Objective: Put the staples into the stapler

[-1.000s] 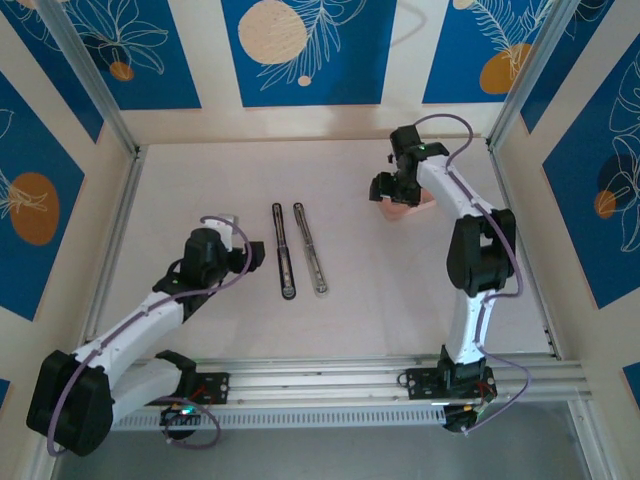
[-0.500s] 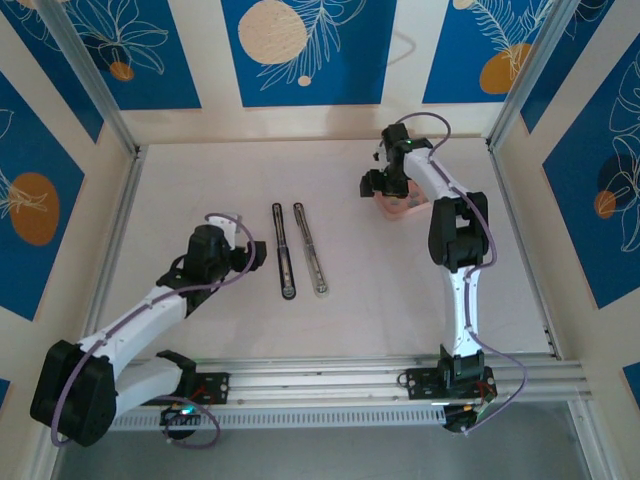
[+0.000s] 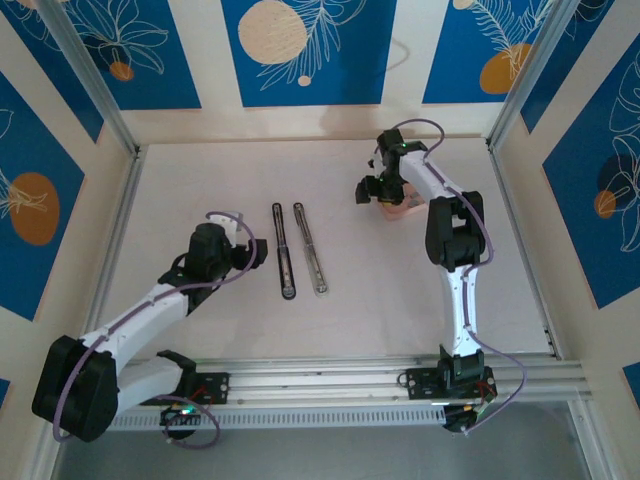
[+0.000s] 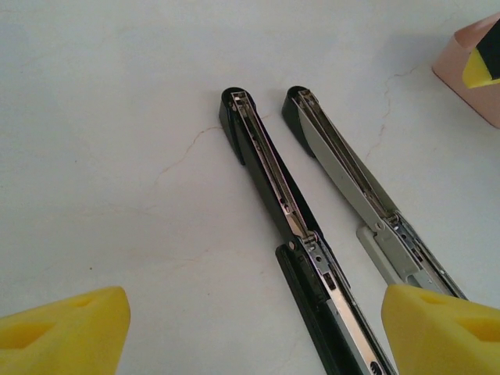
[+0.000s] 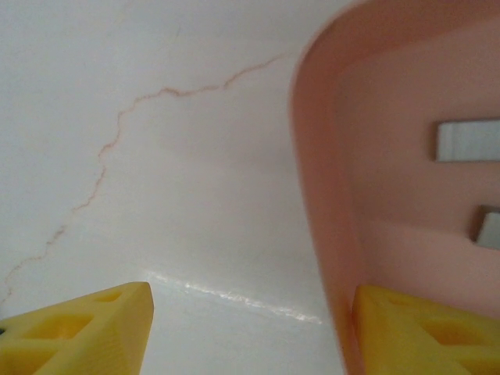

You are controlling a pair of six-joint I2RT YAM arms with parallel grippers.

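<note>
The white tabletop lies bare left of the slim black stapler with its silvery inner rail. A broad bare stretch also runs between the staplers and the salmon-pink square tray, so there is open passage on both sides. The black stapler and a grey one lie side by side with only a narrow strip between them. The tray's raised wall stands between the spread fingers of the right gripper — one finger on the table side, one on the tray side, near the small grey metal staple strips.

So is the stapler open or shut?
Open. The stapler lies on the table, a second, grey one beside it, metal rails facing up.
</note>
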